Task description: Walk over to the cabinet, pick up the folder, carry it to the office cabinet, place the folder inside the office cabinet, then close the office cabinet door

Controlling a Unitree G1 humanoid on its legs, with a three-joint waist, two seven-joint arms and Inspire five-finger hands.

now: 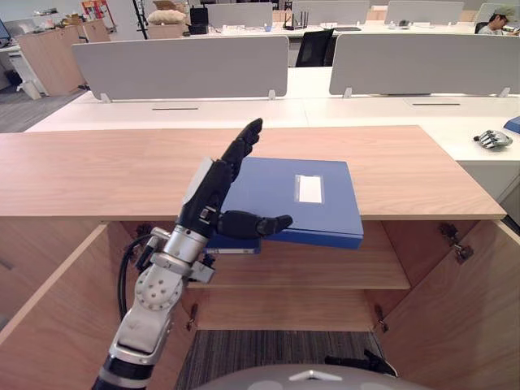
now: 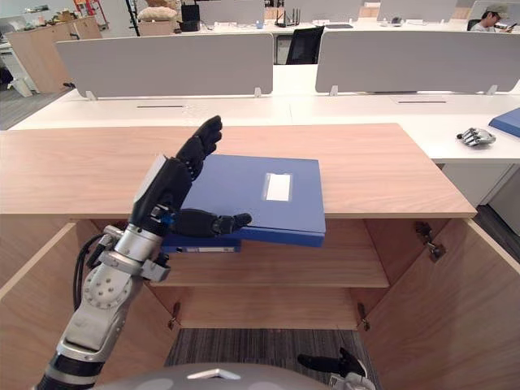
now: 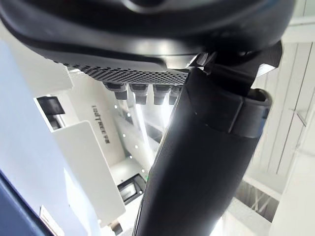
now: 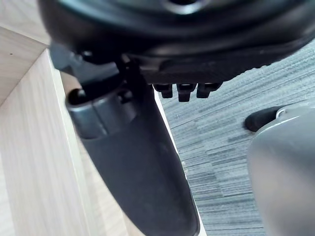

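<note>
**Blue folder overhangs the counter's front edge, left hand flat beside it**

The pale wooden left cabinet door (image 1: 57, 325) stands swung wide open, leaving the left side free for the arm. The left hand (image 1: 203, 195) is raised at the folder's near-left corner. Its fingers (image 1: 244, 146) are straight and unclenched along the folder's left side, and its thumb (image 1: 256, 223) reaches across above the front edge. It grips nothing yet.

The flat blue box-style folder with a white label (image 1: 301, 199) lies on the light wood counter (image 1: 97, 171) that tops the cabinet, its front edge jutting past the lip. It looks stiff and boxy, so it should lift as one slab without sagging. Its smooth cover will probably be slippery against hard fingers, and its weight depends on contents I cannot see. The overhanging front edge looks like the best place to hold it, with the thumb beneath and the fingers on top, close to the middle so it does not tip.

A thinner blue item (image 1: 236, 244) shows just below the thumb, apparently on the inner wooden shelf (image 1: 325, 272). The folder would have to come forward off the lip, drop, then slide in level. The bay's right half looks roomier.

The right wooden door (image 1: 463, 317) is also open, with its hinges exposed. The right hand (image 4: 133, 162) hangs low beside it over grey carpet (image 1: 268, 349), its fingers relaxed and empty.
</note>
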